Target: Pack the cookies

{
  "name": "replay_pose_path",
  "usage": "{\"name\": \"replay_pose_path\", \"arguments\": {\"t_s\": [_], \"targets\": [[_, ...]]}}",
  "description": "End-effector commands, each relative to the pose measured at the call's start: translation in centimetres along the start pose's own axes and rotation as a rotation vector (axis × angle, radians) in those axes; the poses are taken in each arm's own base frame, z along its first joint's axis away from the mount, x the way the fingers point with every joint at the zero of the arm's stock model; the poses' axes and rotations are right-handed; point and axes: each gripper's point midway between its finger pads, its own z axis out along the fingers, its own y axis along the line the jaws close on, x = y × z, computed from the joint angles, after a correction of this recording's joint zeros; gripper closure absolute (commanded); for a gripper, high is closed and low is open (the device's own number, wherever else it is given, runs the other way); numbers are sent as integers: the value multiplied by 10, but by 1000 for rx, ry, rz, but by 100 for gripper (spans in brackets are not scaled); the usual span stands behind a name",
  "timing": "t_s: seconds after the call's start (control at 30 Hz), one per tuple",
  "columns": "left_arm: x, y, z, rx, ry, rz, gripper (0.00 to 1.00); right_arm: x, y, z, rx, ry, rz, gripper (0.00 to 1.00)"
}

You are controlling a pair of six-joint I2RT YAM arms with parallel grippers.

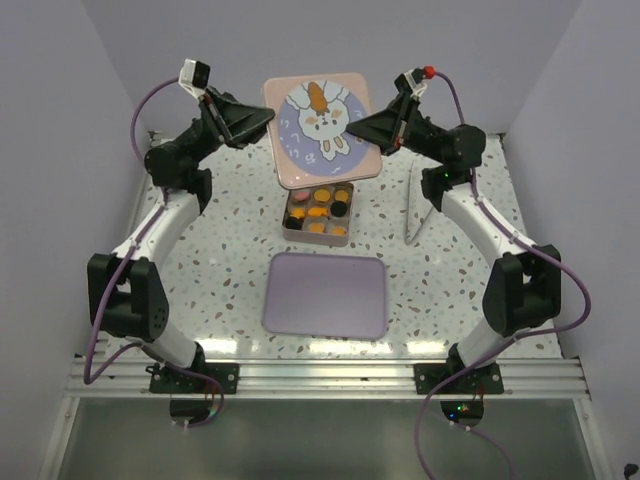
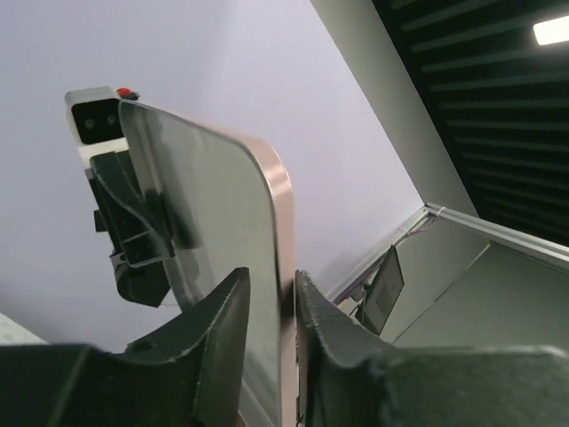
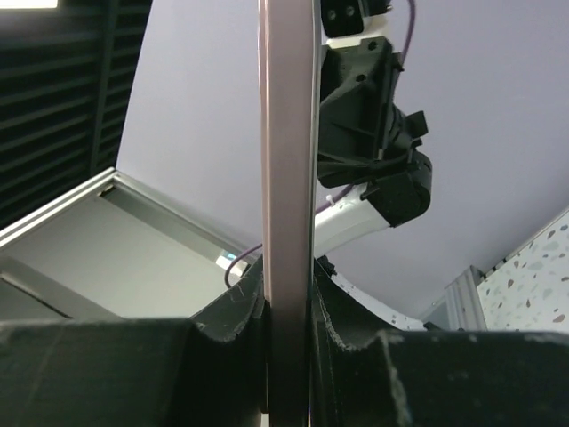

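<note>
The cookies (image 1: 318, 212) lie in the compartments of the square tin (image 1: 285, 226) at the table's middle: mostly orange, one pink (image 1: 299, 197), two black (image 1: 338, 210). The tin's back row is partly hidden under a pink lid (image 1: 322, 128) with a bunny picture, held tilted in the air above it. My left gripper (image 1: 268, 118) is opening around the lid's left edge and my right gripper (image 1: 352, 130) is shut on its right edge. In the left wrist view the jaws (image 2: 271, 276) straddle the lid's rim (image 2: 277, 213). In the right wrist view the jaws (image 3: 286, 285) clamp the rim (image 3: 286, 133).
A lavender tray (image 1: 327, 293) lies bare in front of the tin. A thin bent white wire (image 1: 418, 210) stands right of the tin. Purple walls close in the table at the back and both sides.
</note>
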Motion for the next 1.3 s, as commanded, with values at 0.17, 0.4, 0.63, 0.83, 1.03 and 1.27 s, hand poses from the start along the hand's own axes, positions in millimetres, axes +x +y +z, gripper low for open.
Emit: {"name": "replay_pose_path", "arguments": {"t_s": [0.17, 0.4, 0.63, 0.83, 1.03, 1.27], "targets": [[24, 48, -32, -86, 7, -41, 53, 19, 18, 4, -26, 38, -30, 100], [37, 95, -51, -266, 26, -48, 32, 12, -23, -4, 189, -46, -27, 100], [44, 143, -82, -485, 26, -39, 0, 0, -52, -15, 306, -148, 8, 100], [35, 200, -136, -791, -51, -43, 0, -7, -109, -36, 533, -200, 60, 100], [21, 238, -167, -1005, -50, 46, 0, -20, -159, -50, 669, -267, 94, 100], [24, 281, -191, -1098, 35, 63, 0, -11, -217, -50, 734, -310, 114, 100]]}}
